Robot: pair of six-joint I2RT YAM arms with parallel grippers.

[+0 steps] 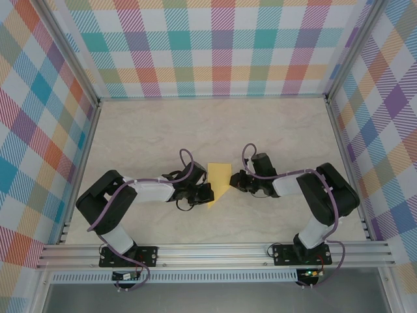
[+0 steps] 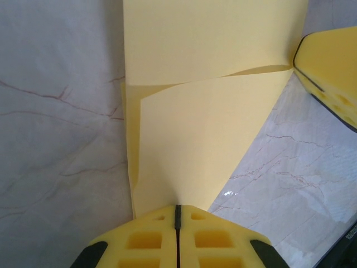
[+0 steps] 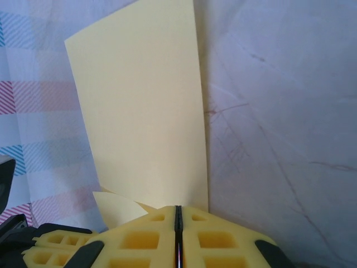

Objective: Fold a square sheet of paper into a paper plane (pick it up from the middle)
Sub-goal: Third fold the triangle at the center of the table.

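Square sheet of paper: plain pale yellow, no print. Table: cream, marbled, with thin reddish-brown veins. Walls: plaid of teal, pink, orange, purple and green on white, with diagonal hatching. Left gripper and right gripper: yellow faces, black trim at the corners. Arms: black with white segments. Cables: purple. Frame rail: silver

Both arms are folded low, elbows outboard, forearms converging toward centre. Left gripper points toward 3 o'clock, right gripper toward 9 o'clock. Each has its jaws pressed together, the left pinching an edge of the square sheet of paper, the right empty against the fold.
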